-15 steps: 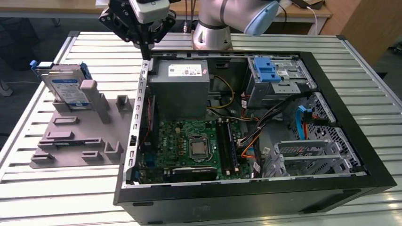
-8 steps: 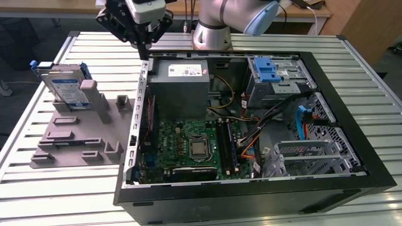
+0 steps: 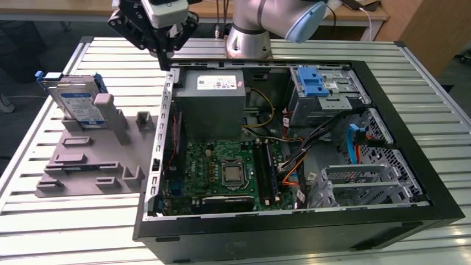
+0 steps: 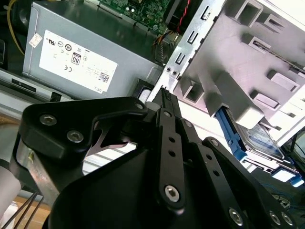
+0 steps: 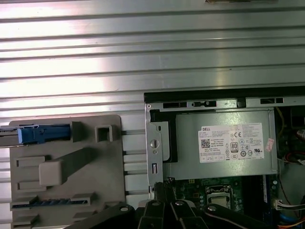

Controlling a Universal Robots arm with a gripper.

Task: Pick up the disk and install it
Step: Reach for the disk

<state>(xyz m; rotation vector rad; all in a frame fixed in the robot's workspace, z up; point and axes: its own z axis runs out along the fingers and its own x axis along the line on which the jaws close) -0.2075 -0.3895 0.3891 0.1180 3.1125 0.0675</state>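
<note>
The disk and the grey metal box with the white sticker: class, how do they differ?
The disk stands on edge in the grey holder outside the computer case; the grey metal box sits inside it. The disk is smaller than the box. The disk has a blue frame; the box has none. Both are rectangular, metallic and labelled.

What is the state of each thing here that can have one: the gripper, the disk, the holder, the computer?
computer case: lying on its side, open, no side panel on it.
gripper: shut, empty, above the case's corner.
disk: standing upright in its holder, not picked up.
grey holder: lying flat beside the case.
power supply: mounted inside the case.
</note>
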